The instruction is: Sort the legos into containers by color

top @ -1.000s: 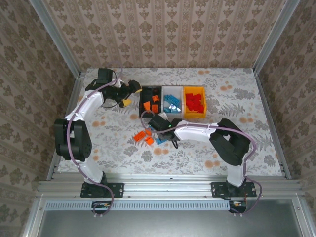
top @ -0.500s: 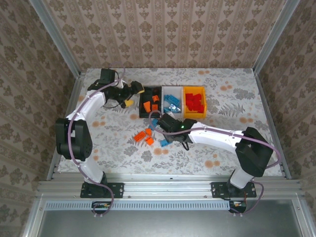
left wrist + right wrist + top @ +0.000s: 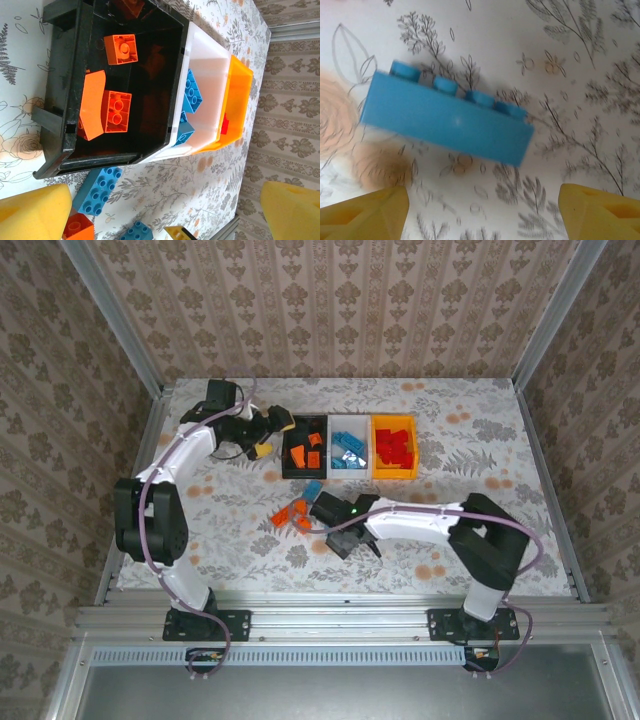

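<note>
Legos (image 3: 290,515) — one blue brick (image 3: 445,122) ahead of wide right fingers (image 3: 360,212); three bins (image 3: 210,70) hold orange, blue, red — left fingers (image 3: 32,210) wide.

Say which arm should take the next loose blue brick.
Right, I'd say. The right gripper is open directly above a blue brick lying on its side on the table. The left gripper, also open, sits by the black bin, farther from the loose bricks.

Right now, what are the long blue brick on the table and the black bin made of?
Blue brick: likely hard plastic, smooth and slightly glossy, with moulded studs. Black bin: probably plastic too, shiny; its inner walls mirror the orange bricks.
</note>
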Controlling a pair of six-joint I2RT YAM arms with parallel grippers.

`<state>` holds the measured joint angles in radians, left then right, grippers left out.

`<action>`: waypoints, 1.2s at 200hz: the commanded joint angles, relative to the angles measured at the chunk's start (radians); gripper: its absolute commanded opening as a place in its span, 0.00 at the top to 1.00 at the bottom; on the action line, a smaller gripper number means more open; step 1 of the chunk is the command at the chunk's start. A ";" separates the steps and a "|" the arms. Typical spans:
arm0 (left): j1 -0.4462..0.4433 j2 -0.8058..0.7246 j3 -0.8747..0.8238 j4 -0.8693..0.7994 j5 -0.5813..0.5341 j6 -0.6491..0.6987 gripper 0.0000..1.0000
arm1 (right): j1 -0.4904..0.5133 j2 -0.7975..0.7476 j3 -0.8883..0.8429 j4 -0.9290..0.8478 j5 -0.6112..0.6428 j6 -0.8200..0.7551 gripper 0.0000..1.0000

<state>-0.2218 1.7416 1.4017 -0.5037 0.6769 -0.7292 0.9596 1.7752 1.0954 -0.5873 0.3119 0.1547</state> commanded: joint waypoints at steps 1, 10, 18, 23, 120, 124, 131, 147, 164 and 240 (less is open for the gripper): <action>-0.003 0.011 0.013 -0.015 -0.003 0.030 0.01 | -0.030 0.060 0.070 0.045 0.054 -0.057 0.19; -0.002 0.011 0.013 -0.015 -0.003 0.031 0.01 | -0.046 0.077 0.090 0.056 0.056 -0.070 0.19; -0.002 0.008 0.013 -0.015 -0.004 0.030 0.01 | -0.063 0.089 0.103 0.090 0.050 -0.081 0.19; -0.002 0.009 0.012 -0.015 -0.002 0.030 0.01 | -0.074 0.095 0.109 0.101 0.037 -0.088 0.20; -0.001 0.007 0.017 -0.018 0.000 0.031 0.01 | -0.167 0.095 0.093 0.194 -0.237 -0.107 0.72; -0.001 0.007 0.016 -0.018 0.000 0.031 0.01 | -0.167 0.083 0.085 0.198 -0.237 -0.101 0.74; 0.002 0.008 0.017 -0.019 0.000 0.031 0.01 | -0.168 0.060 0.079 0.205 -0.227 -0.087 0.76; 0.002 0.009 0.017 -0.021 -0.003 0.031 0.01 | -0.169 -0.008 0.069 0.217 -0.175 -0.061 0.78; 0.001 0.009 0.018 -0.022 -0.005 0.032 0.01 | -0.195 -0.062 0.090 0.223 -0.081 -0.030 0.78; -0.116 0.006 0.105 -0.172 -0.172 0.184 0.02 | -0.429 0.189 0.454 0.107 -0.063 0.042 0.74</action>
<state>-0.2924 1.7580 1.4685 -0.5922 0.6048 -0.6376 0.5480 1.8614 1.4391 -0.3977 0.2520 0.1692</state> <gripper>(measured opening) 0.978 0.254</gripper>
